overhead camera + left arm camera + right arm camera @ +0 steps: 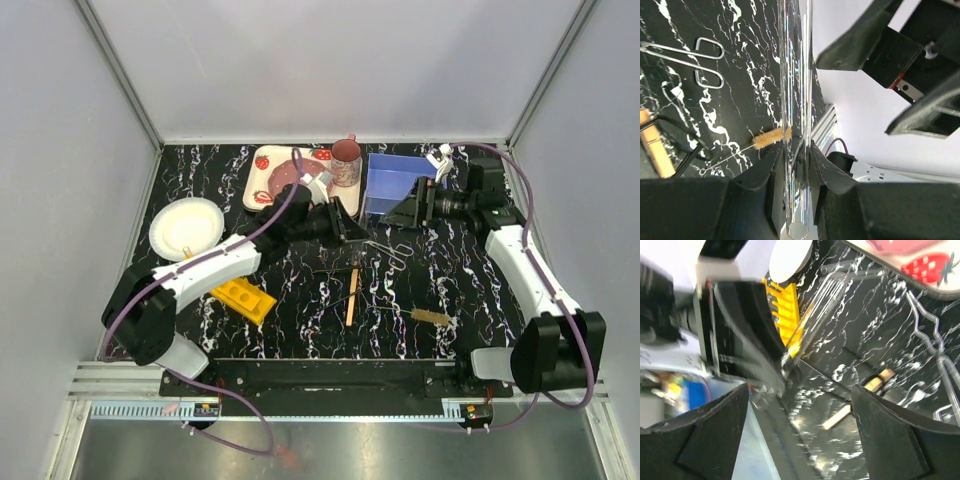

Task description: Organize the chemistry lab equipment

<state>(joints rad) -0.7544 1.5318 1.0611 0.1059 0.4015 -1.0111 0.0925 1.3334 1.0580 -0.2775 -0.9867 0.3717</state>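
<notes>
The left gripper [796, 165] clamped a clear glass tube [796, 75] near table centre. The right gripper [801, 390] gaped wide at its 3 o'clock — the yellow rack [243, 297] lay at 8 o'clock.

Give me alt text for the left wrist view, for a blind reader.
The left gripper clamps a clear glass tube that runs up the middle of the frame. Beyond it, on the black white-veined table, lie thin wire tongs upper left, a tan-bristled tube brush near centre and a slim wooden stick at the left edge.
</notes>
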